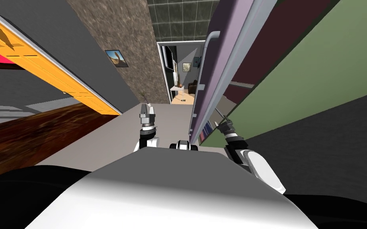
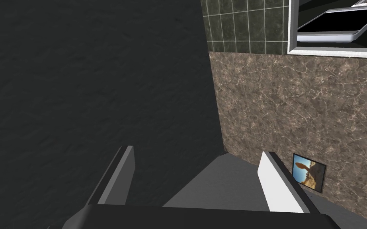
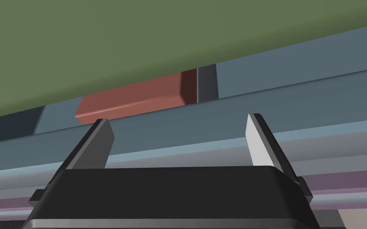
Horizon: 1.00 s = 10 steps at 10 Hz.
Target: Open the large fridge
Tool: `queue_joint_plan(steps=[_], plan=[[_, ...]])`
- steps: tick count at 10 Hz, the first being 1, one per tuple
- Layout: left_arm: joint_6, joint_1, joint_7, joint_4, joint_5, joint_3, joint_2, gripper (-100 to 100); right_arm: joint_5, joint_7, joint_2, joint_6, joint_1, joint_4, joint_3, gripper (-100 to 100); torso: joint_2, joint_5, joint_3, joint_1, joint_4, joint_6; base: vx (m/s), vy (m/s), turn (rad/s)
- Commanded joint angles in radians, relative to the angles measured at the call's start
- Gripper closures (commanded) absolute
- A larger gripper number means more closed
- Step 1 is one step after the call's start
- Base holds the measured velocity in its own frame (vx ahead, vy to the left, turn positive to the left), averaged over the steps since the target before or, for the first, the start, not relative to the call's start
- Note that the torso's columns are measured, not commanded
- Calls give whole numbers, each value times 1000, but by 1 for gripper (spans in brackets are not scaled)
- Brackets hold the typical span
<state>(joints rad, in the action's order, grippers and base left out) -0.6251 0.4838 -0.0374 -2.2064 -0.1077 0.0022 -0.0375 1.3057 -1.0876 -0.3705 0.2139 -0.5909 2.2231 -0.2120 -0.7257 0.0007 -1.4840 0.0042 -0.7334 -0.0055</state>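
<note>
Tight spot: grey-beige floor [image 1: 111, 135], dark grey wall [image 1: 318, 71] at your 3 o'clock. Nearest, the right gripper [image 1: 223, 126] sits at 1 o'clock with fingers spread, holding nothing, at the fridge's [image 1: 220, 59] lower door edge. The left gripper [image 1: 147, 113] at 11 o'clock is spread too, idle. The fridge runs from 1 toward 12: lavender door, long pale grey handle [image 1: 202, 75], dark maroon interior [image 1: 270, 51] showing past the door edge. I read it as partly open; swinging it wide is left.

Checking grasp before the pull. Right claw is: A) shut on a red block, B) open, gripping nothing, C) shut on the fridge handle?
B: the right claw stands wide open, pointed at the fridge, pressing nothing.
</note>
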Motion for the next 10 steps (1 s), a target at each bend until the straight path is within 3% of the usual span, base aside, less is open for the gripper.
queue_joint_plan(steps=[1,5,7,8,9,10], plan=[[0,0,0,0,0,0,0,0,74,-60,-4,-28,15,-18,34,-100,-7,-1,5,-3,-3,4,9,65,29],[0,0,0,0,0,0,0,0,153,-133,2,-51,33,-43,65,-100,-14,-1,9,-5,-5,6,-5,46,26],[0,0,0,0,0,0,0,0,138,-101,-20,-46,16,-23,46,-100,-12,-1,8,-5,-4,6,48,28,-12],[0,0,0,0,0,0,0,0,143,-109,-12,-51,19,-27,55,-100,-7,-1,5,-4,-3,6,64,23,-10],[0,0,0,0,0,0,0,0,143,-107,-13,-51,18,-26,54,100,-10,-1,6,-5,-4,5,9,4,2],[0,0,0,0,0,0,0,0,142,-105,-8,-62,6,-22,43,100,-14,-1,9,-5,-5,5,63,145,-52]])
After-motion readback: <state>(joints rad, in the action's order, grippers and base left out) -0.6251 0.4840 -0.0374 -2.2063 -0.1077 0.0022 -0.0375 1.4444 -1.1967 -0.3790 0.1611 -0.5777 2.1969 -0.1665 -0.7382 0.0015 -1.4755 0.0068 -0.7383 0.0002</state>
